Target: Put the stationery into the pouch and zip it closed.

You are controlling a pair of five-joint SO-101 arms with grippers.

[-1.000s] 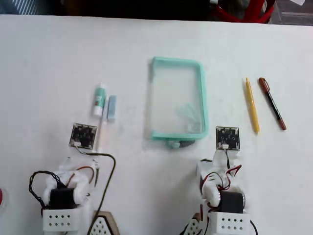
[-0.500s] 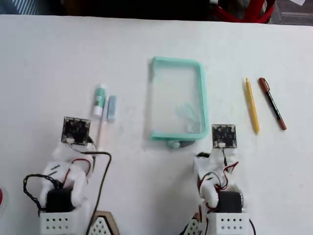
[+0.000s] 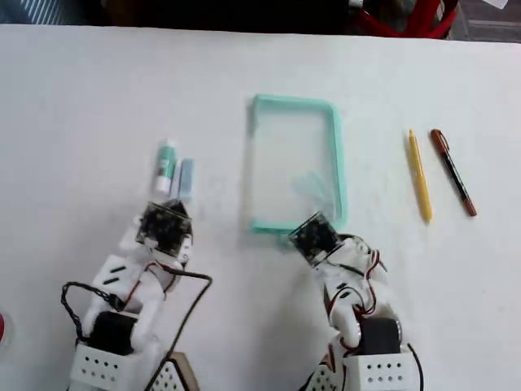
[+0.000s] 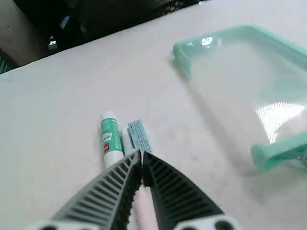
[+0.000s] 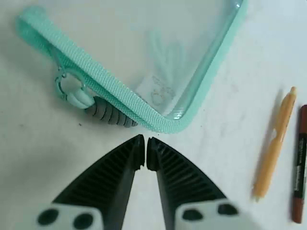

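Mint-green zip tape frames the clear plastic pouch [image 3: 291, 155], lying flat in the middle of the white worktop [image 3: 81, 98]. A white-and-green glue stick [image 3: 166, 165] and a small pale blue block [image 3: 186, 179] lie to its left, a yellow pen [image 3: 419, 175] and a dark red marker [image 3: 453, 173] to its right.

From the left wrist, the left hand [image 4: 141, 162] is closed and empty, just near of the glue stick.

From the right wrist, the right hand [image 5: 145, 148] is closed too, at the pouch's near edge.

I judge the pouch light, limp and slippery; its stiffer zip border should give better hold.
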